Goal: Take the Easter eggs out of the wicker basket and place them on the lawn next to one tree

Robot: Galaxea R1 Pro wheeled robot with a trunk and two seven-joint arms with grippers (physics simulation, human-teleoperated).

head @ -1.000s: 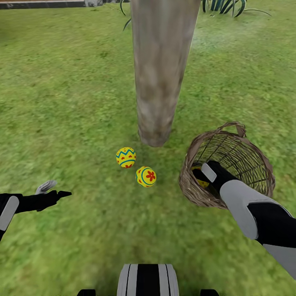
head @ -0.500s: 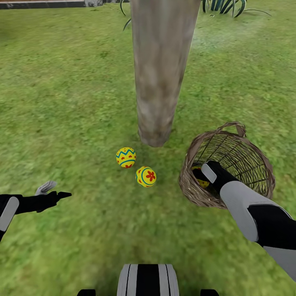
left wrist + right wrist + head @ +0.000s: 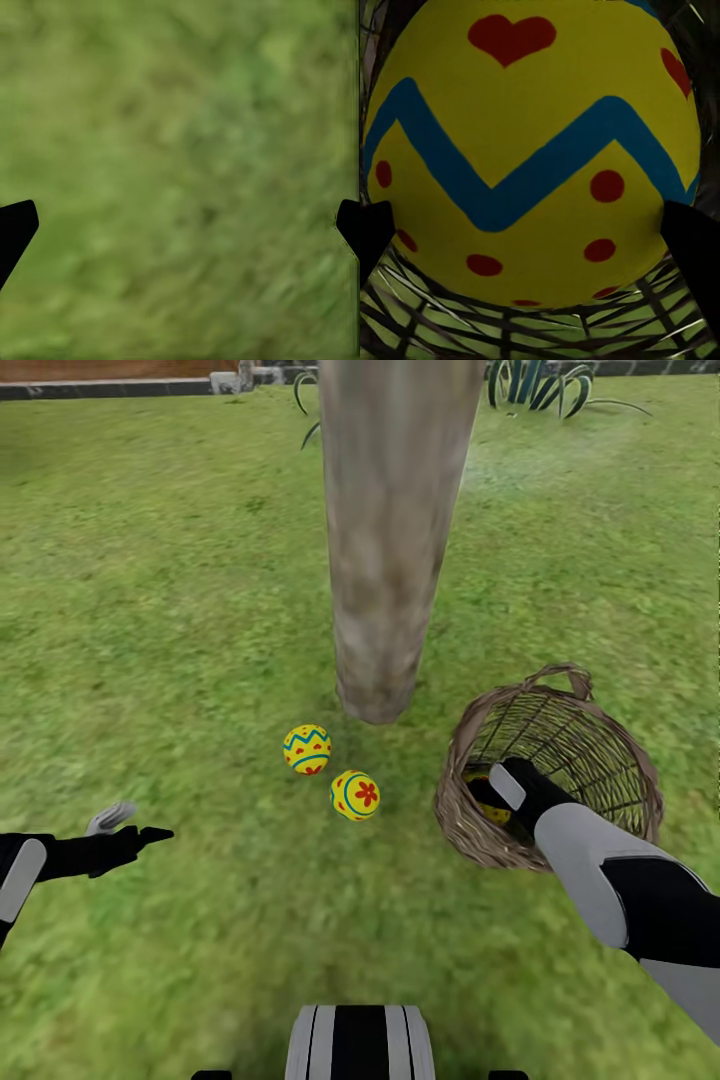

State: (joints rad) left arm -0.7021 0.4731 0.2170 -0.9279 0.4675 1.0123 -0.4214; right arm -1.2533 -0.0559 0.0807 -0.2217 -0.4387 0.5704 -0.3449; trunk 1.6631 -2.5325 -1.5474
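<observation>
The last egg (image 3: 532, 150), lying inside the basket (image 3: 480, 840) at four o'clock from the tree (image 3: 385, 560), is framed between the right claw's (image 3: 536, 247) fingertips, contact uncertain; the left claw (image 3: 180, 232) is spread wide.

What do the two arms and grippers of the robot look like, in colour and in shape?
The right arm has smooth grey and black shell segments, ending in a black wrist with a pale grey panel. The left arm is black with a similar grey panel. The left gripper shows two black pointed fingers. No cables or markings show.
</observation>
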